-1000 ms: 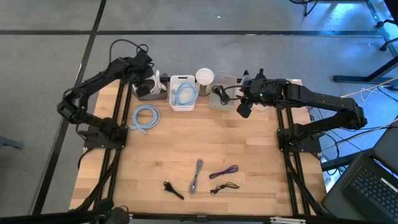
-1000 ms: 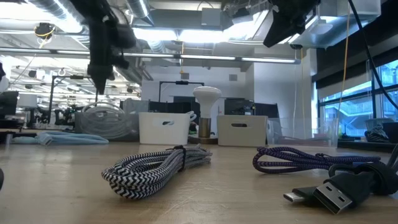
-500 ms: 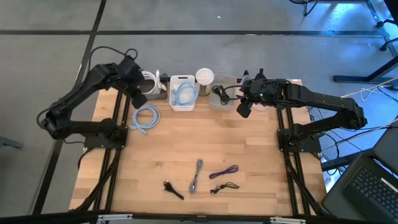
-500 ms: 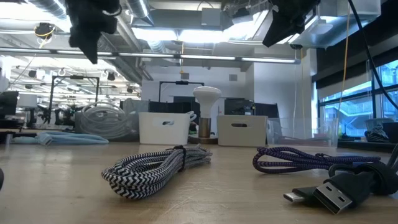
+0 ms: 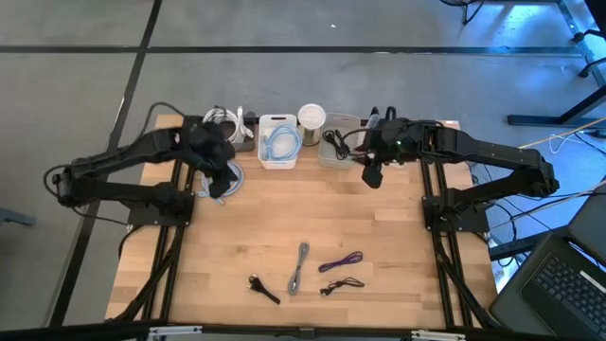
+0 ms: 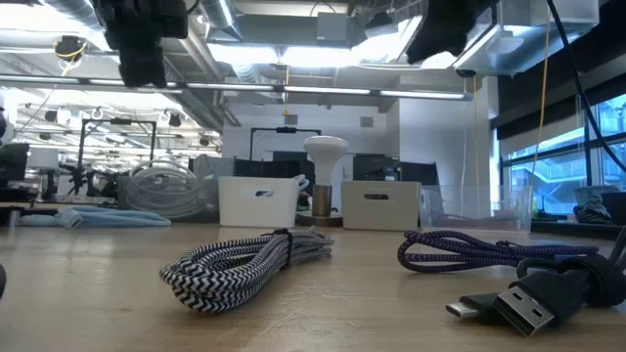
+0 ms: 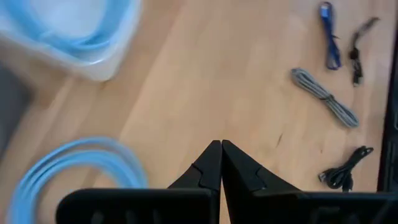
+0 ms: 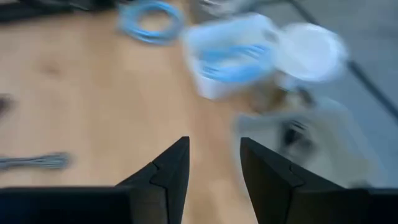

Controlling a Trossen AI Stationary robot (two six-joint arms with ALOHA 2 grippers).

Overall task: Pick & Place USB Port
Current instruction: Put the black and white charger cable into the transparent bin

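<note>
Four loose cables (image 5: 301, 269) near front edge, high view. Left gripper (image 7: 221, 163) shut, empty, above blue coil (image 7: 74, 163). Right gripper (image 8: 213, 163) parted, empty, near bins (image 5: 279, 142). Probably between picks; next, descend onto a cable.

table (image 5: 379, 237): pale wood, smooth | grey cable (image 6: 245, 262): braided cloth | bin (image 5: 278, 156): white plastic

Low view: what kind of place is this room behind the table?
Probably a robotics lab or workshop in an open industrial hall. Bare ceiling ducts and strip lights run overhead, benches crowded with equipment and coiled hose fill the background, and cables lie on the wooden table for sorting into bins.
</note>
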